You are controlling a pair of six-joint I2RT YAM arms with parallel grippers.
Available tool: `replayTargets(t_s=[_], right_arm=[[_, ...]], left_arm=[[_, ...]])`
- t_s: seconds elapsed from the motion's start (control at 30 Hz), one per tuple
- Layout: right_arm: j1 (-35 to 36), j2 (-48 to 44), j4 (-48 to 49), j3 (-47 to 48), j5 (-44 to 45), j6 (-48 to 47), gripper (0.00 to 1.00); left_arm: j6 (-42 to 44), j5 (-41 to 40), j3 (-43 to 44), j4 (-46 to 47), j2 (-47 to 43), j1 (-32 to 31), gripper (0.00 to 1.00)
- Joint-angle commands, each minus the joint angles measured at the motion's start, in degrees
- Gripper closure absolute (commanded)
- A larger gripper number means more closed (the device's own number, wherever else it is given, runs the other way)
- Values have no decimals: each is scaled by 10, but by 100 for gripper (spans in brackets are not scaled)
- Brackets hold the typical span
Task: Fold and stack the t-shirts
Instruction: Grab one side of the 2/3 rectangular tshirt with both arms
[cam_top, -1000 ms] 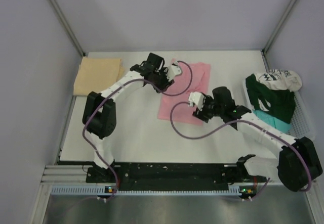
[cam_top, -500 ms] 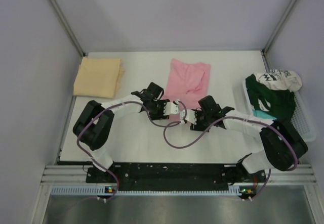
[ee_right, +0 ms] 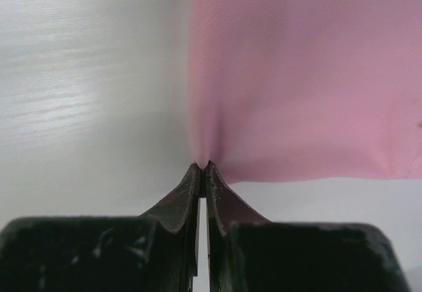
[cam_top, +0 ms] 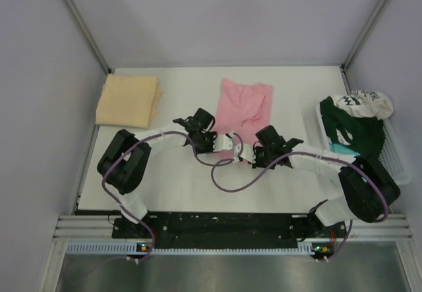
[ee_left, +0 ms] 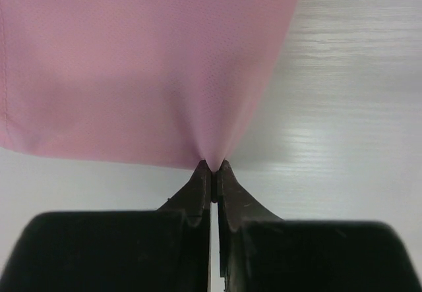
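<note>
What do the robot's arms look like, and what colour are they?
Both arms, the left arm and right arm, are white tubes with chunky black joints. A purple cable loops along each. The left gripper and right gripper have thin, dark, pointed fingers.

R fingers (ee_right: 186, 196) pinch pink tee (ee_right: 303, 74) edge on white table (ee_right: 86, 74)
</note>
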Motion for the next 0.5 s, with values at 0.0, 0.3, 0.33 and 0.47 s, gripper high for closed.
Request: replayTargets(t_s=[0.0,0.3,0.33,0.47], right_arm=[[51,-73,-84,19,23,43,100],[160,-273,-344,66,-44,101,100],[162,-293,-357,75,-61,109,100],[164,-366,-367,102,-90,126,100]], left_arm=[[-12,51,8,-115,-67,-27,100],[21,144,-30,-366,-243,-54,100],[23,152,-31,-384,-263,-58,100],[6,177,7,-442,-306,-58,100]])
